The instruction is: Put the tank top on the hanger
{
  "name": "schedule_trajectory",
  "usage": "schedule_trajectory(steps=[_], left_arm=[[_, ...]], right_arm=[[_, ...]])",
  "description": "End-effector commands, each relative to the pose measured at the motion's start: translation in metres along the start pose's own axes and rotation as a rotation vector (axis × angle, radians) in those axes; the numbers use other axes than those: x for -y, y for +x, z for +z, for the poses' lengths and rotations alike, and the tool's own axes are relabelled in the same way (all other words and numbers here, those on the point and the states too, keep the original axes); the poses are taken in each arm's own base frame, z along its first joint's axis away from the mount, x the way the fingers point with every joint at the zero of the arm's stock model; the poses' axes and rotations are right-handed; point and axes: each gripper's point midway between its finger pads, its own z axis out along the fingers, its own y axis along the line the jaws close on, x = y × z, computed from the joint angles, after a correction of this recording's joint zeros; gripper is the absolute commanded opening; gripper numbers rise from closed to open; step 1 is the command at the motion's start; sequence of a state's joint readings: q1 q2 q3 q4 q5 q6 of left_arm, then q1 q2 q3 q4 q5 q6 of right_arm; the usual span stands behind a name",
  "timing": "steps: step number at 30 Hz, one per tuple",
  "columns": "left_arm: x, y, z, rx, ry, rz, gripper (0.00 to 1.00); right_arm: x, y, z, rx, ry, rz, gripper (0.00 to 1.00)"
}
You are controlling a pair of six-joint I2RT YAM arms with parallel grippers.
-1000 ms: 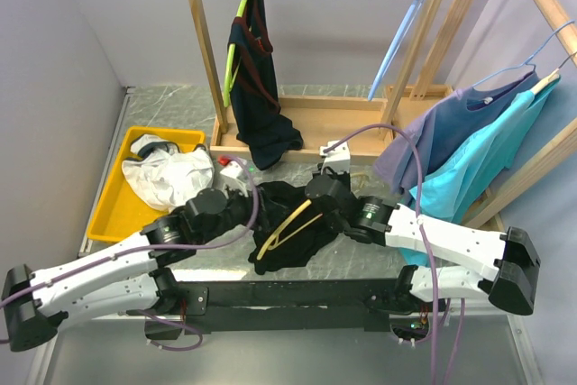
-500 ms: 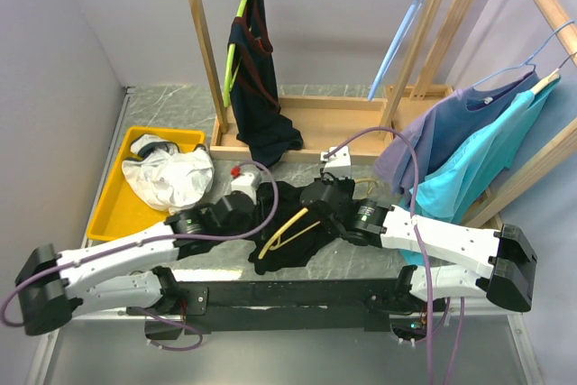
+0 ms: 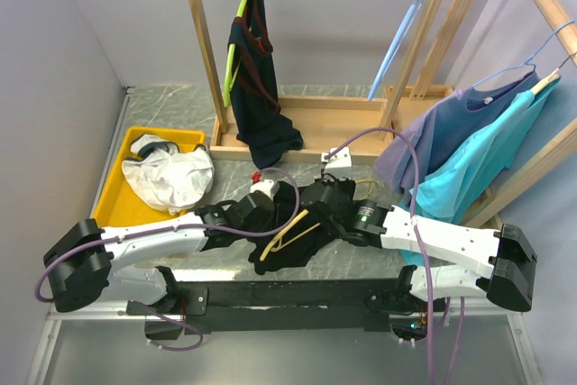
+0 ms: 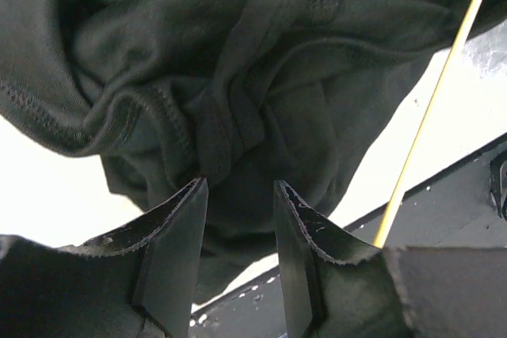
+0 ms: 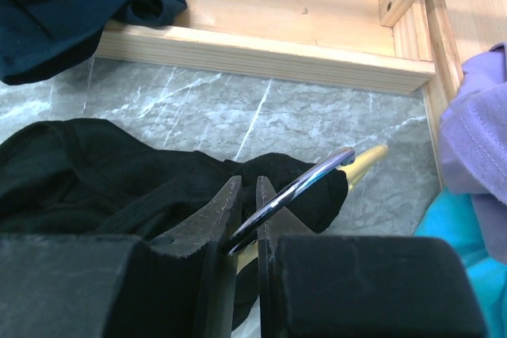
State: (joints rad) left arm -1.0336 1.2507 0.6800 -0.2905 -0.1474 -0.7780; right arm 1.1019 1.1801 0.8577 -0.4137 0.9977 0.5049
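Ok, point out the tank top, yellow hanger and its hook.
tank top (image 4: 261, 61), left wrist view, bunched middle fabric
yellow hanger (image 3: 285, 235), top external view, long arm
hook (image 5: 305, 184), right wrist view, shiny curved wire

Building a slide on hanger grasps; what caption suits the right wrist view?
Right claw pinching the yellow hanger by its metal hook, black tank top crumpled beneath, wooden rack base behind.

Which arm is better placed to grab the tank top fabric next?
Left: the left end effector, open, sits at bunched fabric of the tank top; the right end effector is shut on the hanger by its hook.
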Motion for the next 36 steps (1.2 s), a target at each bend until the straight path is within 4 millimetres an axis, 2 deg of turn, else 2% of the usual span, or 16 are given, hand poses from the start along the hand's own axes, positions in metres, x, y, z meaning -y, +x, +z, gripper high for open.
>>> schedule_trajectory(steps=[1,16,23,26,27,30,33,34,36], left_arm=[[0.021,-0.032,-0.001,0.093,0.040,0.012,0.45],[0.007,-0.047,0.016,0.129,-0.085,0.065,0.41],[-0.005,-0.040,0.026,0.093,-0.152,0.102,0.44],[-0.007,-0.038,0.030,0.081,-0.167,0.107,0.31],[-0.008,-0.037,0.030,0.079,-0.169,0.106,0.19],[-0.009,-0.042,0.025,0.097,-0.172,0.103,0.03],[-0.008,-0.052,0.010,0.131,-0.140,0.066,0.01],[-0.013,-0.049,0.007,0.129,-0.133,0.051,0.01],[-0.012,-0.059,-0.008,0.166,-0.071,-0.003,0.01]], right_arm=[[0.004,-0.010,-0.003,0.037,0.017,0.057,0.00],[0.002,-0.007,-0.002,0.030,0.006,0.057,0.00],[0.002,-0.008,-0.003,0.031,0.003,0.057,0.00],[0.001,-0.008,-0.002,0.030,0.004,0.055,0.00],[0.002,-0.008,-0.002,0.030,0.010,0.053,0.00],[0.007,-0.006,0.000,0.028,0.051,0.040,0.00],[0.017,-0.005,0.004,0.023,0.123,0.046,0.00],[0.022,-0.008,0.006,0.038,0.158,0.058,0.00],[0.028,-0.009,0.008,0.038,0.208,0.037,0.00]])
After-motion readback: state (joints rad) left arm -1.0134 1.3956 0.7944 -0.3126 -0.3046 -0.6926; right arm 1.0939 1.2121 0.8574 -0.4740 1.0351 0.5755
